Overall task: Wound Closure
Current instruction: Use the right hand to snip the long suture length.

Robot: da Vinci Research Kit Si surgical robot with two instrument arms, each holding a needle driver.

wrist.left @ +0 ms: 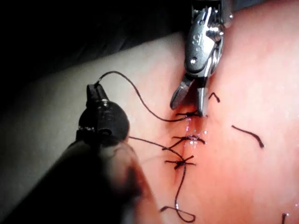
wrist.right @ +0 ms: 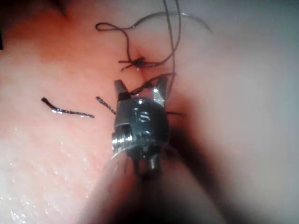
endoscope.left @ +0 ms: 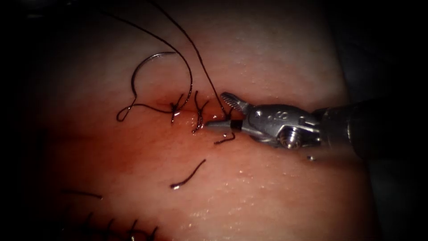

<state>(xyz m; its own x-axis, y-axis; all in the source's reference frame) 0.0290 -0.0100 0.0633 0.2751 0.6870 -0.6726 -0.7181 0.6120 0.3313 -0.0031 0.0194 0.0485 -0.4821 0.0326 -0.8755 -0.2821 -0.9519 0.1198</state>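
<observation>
The right pincer [endoscope.left: 218,111] reaches in from the right with its jaws spread apart, straddling the thread [endoscope.left: 203,67] just where the strand meets the tissue [endoscope.left: 276,67] at the cut [endoscope.left: 196,117]; it holds nothing. One jaw tip rests close to the tissue, the other is lifted above it.

The left pincer [wrist.left: 95,93] is closed on the thread, which runs from it down to the stitch beside the right pincer.

The curved needle [endoscope.left: 145,67] lies free on the tissue, well apart from the right pincer and left of the cut, out of the tissue. Its arc opens toward the right pincer, with one end pointing that way and the other end curving down toward a small thread loop [endoscope.left: 125,114].

A knotted stitch [endoscope.left: 174,108] and a second stitch [endoscope.left: 199,114] sit just left of the right pincer. A cut end of thread [endoscope.left: 188,176] lies below it, a shorter piece [endoscope.left: 225,139] beneath its jaws. Red fluid [endoscope.left: 133,147] stains the tissue around the cut.
</observation>
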